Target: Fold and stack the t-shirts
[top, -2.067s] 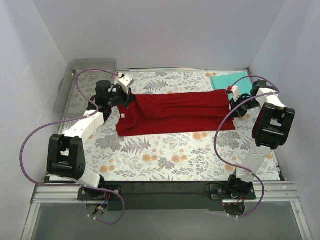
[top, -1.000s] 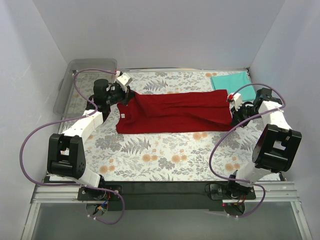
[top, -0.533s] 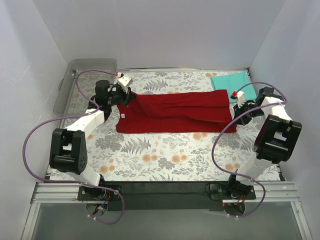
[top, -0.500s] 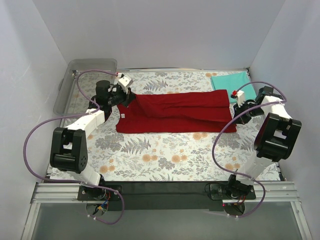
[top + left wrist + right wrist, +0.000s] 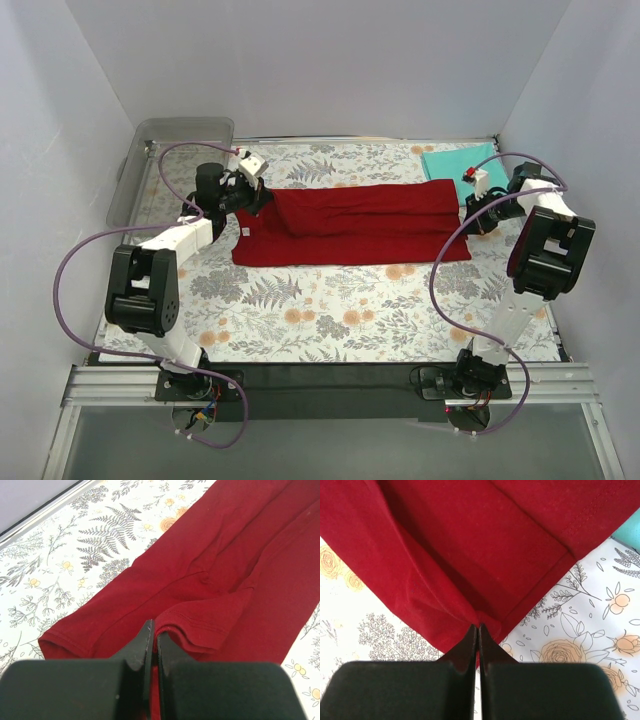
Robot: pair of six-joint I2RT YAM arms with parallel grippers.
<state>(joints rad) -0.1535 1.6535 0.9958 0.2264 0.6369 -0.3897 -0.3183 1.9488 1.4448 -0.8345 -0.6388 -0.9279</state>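
A dark red t-shirt [image 5: 350, 225] lies stretched out as a long folded strip across the middle of the floral table [image 5: 330, 320]. My left gripper [image 5: 256, 203] is at its left end, shut on a fold of the red cloth [image 5: 225, 570] near a sleeve hem; the tips [image 5: 154, 632] pinch the fabric. My right gripper [image 5: 466, 212] is at the shirt's right end, shut on a bunched corner of the red cloth [image 5: 470, 540] between its tips [image 5: 478, 627]. A teal t-shirt [image 5: 458, 160], folded flat, lies at the back right, just behind the right gripper; its edge [image 5: 631, 530] also shows in the right wrist view.
A clear plastic tray [image 5: 175, 140] stands at the back left corner, behind the left arm. White walls close in the table on the left, back and right. Purple cables loop off both arms. The front half of the table holds only the floral cloth.
The right gripper has turned a little in place, still holding the shirt's right end. The left arm's elbow has moved slightly back; its gripper has stayed put.
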